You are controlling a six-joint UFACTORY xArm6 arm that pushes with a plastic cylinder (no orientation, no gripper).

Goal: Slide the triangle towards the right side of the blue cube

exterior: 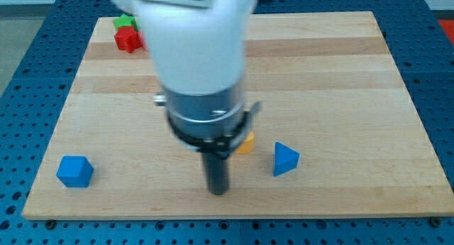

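A blue triangle (285,159) lies on the wooden board (340,74) right of centre, near the view's bottom. A blue cube (74,171) sits at the board's bottom left corner, far from the triangle. My tip (218,192) is the lower end of the dark rod, a short way left of the triangle and slightly lower in the view, not touching it. An orange block (245,142) shows partly behind the rod, just above and right of my tip; its shape is mostly hidden.
A red block (128,39) and a green block (126,22) sit together at the board's top left corner. The arm's white and grey body (198,67) covers the middle of the board. Blue perforated table surrounds the board.
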